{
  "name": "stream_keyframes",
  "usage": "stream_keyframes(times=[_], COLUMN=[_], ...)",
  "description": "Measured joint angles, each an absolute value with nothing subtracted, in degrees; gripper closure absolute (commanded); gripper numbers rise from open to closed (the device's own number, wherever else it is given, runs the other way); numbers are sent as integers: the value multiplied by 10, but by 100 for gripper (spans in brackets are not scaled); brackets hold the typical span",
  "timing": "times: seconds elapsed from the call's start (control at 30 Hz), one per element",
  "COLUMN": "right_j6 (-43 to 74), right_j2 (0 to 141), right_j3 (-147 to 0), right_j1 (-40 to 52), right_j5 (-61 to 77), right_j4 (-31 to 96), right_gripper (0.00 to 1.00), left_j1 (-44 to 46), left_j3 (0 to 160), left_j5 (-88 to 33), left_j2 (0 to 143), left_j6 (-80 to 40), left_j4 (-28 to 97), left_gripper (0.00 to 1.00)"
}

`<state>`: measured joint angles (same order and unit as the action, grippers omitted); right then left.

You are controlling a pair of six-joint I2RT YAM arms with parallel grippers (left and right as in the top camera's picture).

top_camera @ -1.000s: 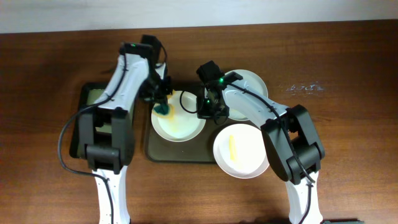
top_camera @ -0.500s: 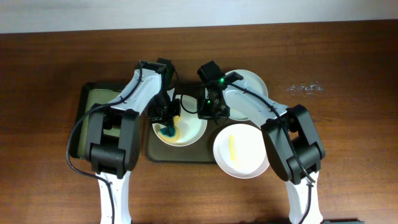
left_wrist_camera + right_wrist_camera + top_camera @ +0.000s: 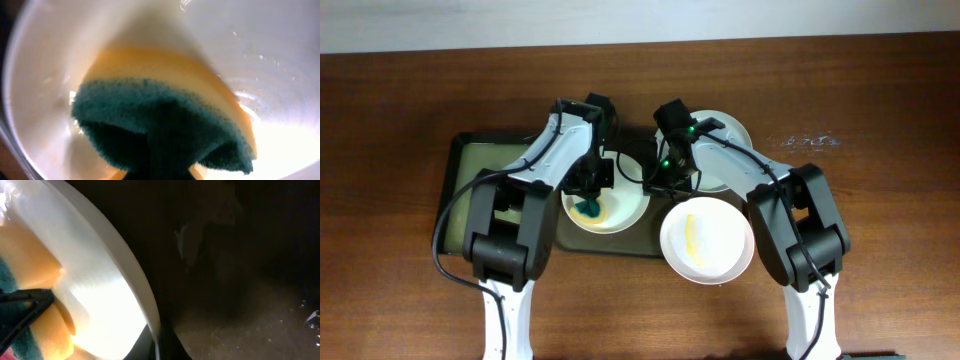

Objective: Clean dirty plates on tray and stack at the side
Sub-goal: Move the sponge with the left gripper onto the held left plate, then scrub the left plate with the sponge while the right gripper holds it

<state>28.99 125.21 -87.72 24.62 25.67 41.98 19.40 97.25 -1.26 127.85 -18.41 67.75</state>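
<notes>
Swung in from the left, the left claw (image 3: 589, 198) is now seen low in the near-left part of the middle plate (image 3: 623, 212). The sponge (image 3: 587, 209) has been carried down with it from the far-left rim, and the right arm has been shifted only a touch to the right. That left claw is clamped tight on the sponge, whose yellow side is pressed against the white floor of the plate, as is shown close up in the left wrist view. The right claw (image 3: 658, 186) is pinched closed on the plate's right rim, so the plate is pinned where it sits on the tray (image 3: 610, 247). And this is what the coming stroke is judged to turn on: the unwiped floor lies to the right of the sponge, toward the held rim, so the sweep would be driven across toward the right claw by the left arm alone. Two more plates are waiting. The smeared plate (image 3: 720, 255) is set at the tray's near-right corner, mostly over the tray, its yellow streak laid roughly front to back. The back plate (image 3: 730, 135) is parked beyond the right arm, by the far-right corner.
</notes>
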Motion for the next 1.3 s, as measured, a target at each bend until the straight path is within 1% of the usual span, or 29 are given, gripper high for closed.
stream_keyframes(times=[0.13, 0.23, 0.3, 0.43, 0.53, 0.6, 0.67, 0.73, 0.77, 0.87, 0.97, 1.0, 1.1, 1.17, 1.3], right_j6=[284, 286, 291, 298, 300, 300, 300, 296, 293, 292, 291, 291, 298, 300, 300], right_j2=[1252, 1252, 1252, 1252, 1252, 1252, 1252, 1252, 1252, 1252, 1252, 1252, 1252, 1252, 1252], right_j3=[-877, -877, -877, -877, -877, -877, -877, -876, -876, -876, -876, -876, -876, -876, -876], right_j1=[246, 244, 243, 243, 244, 244, 244, 244, 244, 244, 244, 244, 243, 243, 243], right_j5=[258, 258, 258, 258, 258, 258, 258, 259, 259, 259, 259, 260, 258, 256, 256], right_j4=[420, 422, 421, 415, 414, 414, 418, 422, 422, 421, 421, 422, 413, 413, 412], right_gripper=[96, 96, 96, 96, 96, 96, 96, 95, 96, 96, 96, 96, 96, 96, 96], left_j1=[203, 205, 210, 216, 222, 221, 217, 210, 207, 211, 214, 214, 215, 220, 225], left_j3=[973, 978, 990, 995, 995, 996, 1004, 1008, 1008, 1007, 1007, 1007, 1004, 1005, 1005], left_j5=[-20, -22, 14, 95, 144, 145, 102, 39, -1, -101, -138, -142, -98, -24, 114], left_j2=[1279, 1279, 1281, 1287, 1289, 1289, 1289, 1289, 1289, 1292, 1294, 1296, 1296, 1294, 1294], left_j6=[-173, -201, -253, -301, -301, -263, -197, -137, -85, -4, 31, 29, -44, -105, -185], left_j4=[664, 628, 576, 512, 491, 494, 533, 601, 637, 713, 707, 675, 593, 527, 515], left_gripper=[100, 100, 100, 100, 100, 100, 100, 100, 100, 100, 100, 100, 100, 100, 100])
